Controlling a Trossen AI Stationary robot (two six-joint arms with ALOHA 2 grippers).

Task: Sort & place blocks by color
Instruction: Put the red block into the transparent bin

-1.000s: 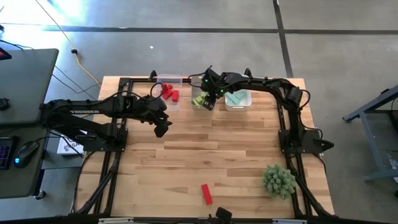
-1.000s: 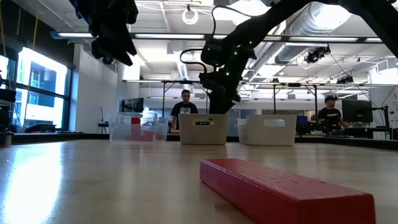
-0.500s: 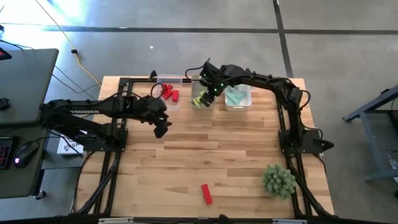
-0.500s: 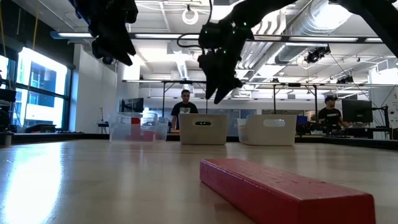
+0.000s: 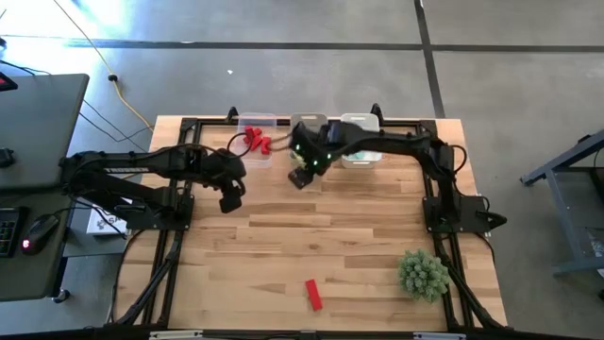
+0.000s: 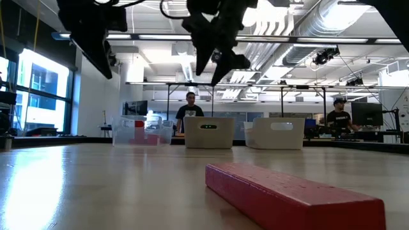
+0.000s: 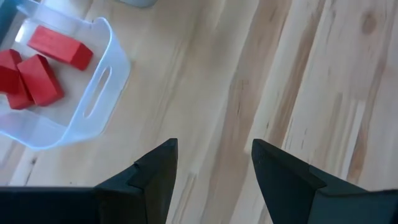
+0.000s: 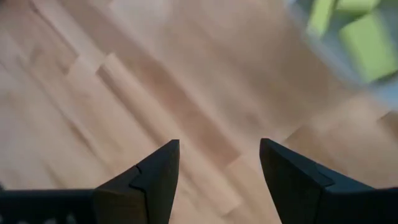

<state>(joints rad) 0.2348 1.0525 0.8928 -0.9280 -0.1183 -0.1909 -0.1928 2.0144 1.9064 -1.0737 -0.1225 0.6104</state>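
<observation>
Hovering spread and empty, the right gripper (image 5: 298,177) and left gripper (image 5: 229,202) are seen above the table (image 5: 359,246); a red bar (image 5: 312,294) is left lying near the front.

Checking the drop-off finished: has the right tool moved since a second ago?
Yes. The right tool, open and empty, has come back out of the middle grey plastic bin toward the table's centre.

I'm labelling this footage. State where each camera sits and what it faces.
High: overhead, looking down at wooden table, both arms, red bar block.
Low: table height, facing three plastic bins; same red bar.
Left wrist: open left gripper above bin holding red blocks.
Right wrist: open right gripper, yellow-green blocks.
</observation>
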